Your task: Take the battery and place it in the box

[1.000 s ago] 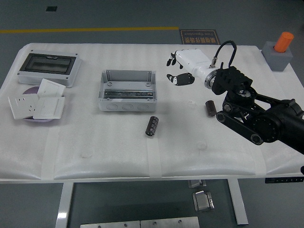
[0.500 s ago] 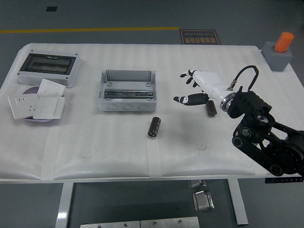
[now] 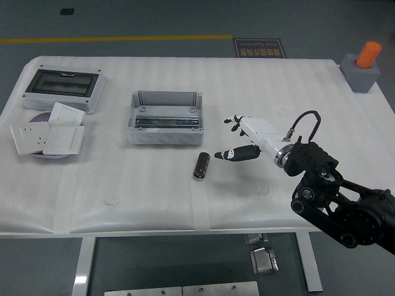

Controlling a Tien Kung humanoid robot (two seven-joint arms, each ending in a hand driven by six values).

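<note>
A dark cylindrical battery lies on the white table, in front of the open grey box. My right hand, white with black fingertips, comes in from the lower right. It hovers just right of the battery with its fingers spread and holds nothing. Its thumb tip is close to the battery, and I cannot tell if they touch. The box is open at the top and shows a metal rail inside. The left arm is out of view.
A grey enclosure with a dark window lid stands at the back left. White socket plates lie on a purple disc in front of it. An orange cylinder on a grey block stands at the far right corner.
My right hand has moved from the back right down and left toward the battery in front of the box. A second battery seen earlier at the right is now hidden behind the hand and wrist.
</note>
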